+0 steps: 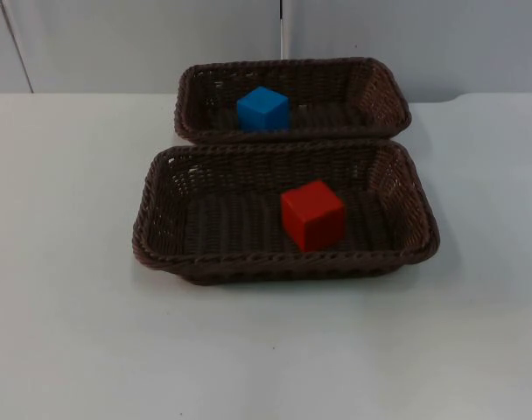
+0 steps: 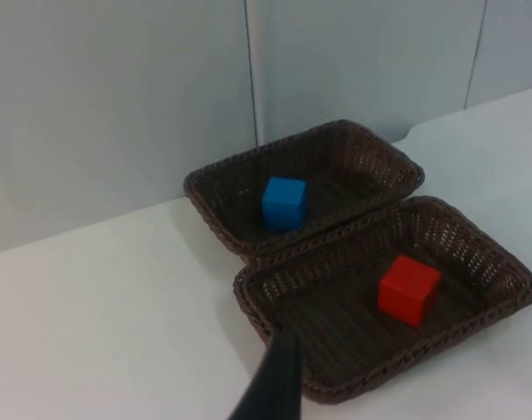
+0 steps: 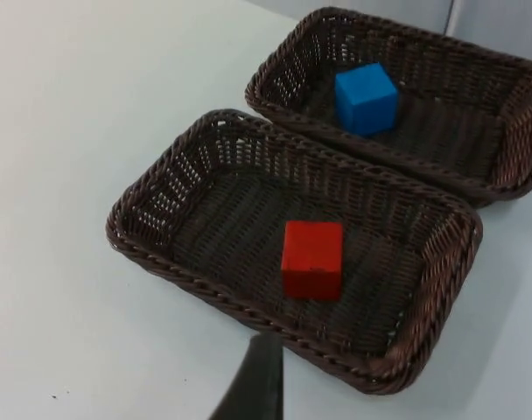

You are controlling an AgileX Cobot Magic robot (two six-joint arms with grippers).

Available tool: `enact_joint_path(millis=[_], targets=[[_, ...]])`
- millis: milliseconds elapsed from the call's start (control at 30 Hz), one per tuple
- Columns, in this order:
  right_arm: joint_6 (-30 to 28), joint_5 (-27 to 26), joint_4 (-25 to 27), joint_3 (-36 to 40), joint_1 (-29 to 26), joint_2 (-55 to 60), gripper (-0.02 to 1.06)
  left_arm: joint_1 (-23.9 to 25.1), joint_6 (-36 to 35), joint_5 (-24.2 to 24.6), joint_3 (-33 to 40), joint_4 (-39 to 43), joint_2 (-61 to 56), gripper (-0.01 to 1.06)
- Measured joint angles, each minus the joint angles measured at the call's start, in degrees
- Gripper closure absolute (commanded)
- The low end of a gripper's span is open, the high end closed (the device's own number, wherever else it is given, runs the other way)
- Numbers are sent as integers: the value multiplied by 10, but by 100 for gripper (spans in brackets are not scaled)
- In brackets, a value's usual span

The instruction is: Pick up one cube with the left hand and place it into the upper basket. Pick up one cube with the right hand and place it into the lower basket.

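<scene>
Two dark brown wicker baskets stand one behind the other in the middle of the white table. The upper basket (image 1: 288,63) holds a blue cube (image 1: 263,108) left of its centre. In the lower basket (image 1: 283,260) a red cube (image 1: 313,214) rests near the middle. My left gripper (image 2: 270,385) hangs high above the table, away from both baskets, looking down on the blue cube (image 2: 283,203) and the red cube (image 2: 409,289). My right gripper (image 3: 253,385) also waits high up, short of the lower basket's near rim (image 3: 213,297), with the red cube (image 3: 312,260) beyond it.
Bare white table (image 1: 65,262) surrounds the baskets on the left, right and front. The grey partition wall (image 1: 143,39) rises right behind the upper basket. The two baskets touch along their long sides.
</scene>
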Motion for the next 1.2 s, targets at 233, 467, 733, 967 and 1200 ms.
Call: enact_joint_path(millis=[233, 467, 733, 967, 1200], targets=[[0, -33, 0, 69, 0, -81, 24, 0, 0, 32, 10, 2, -54, 25], [0, -41, 0, 117, 0, -173, 24, 0, 0, 35, 81, 2, -107, 25], [0, 13, 0, 127, 4, -278, 24, 0, -1, 77, 110, 11, -172, 25], [-3, 75, 0, 127, 4, -355, 24, 0, -2, 90, 110, 22, -194, 25], [-7, 116, 0, 127, 4, -425, 24, 0, -25, 100, 143, 24, -194, 25]])
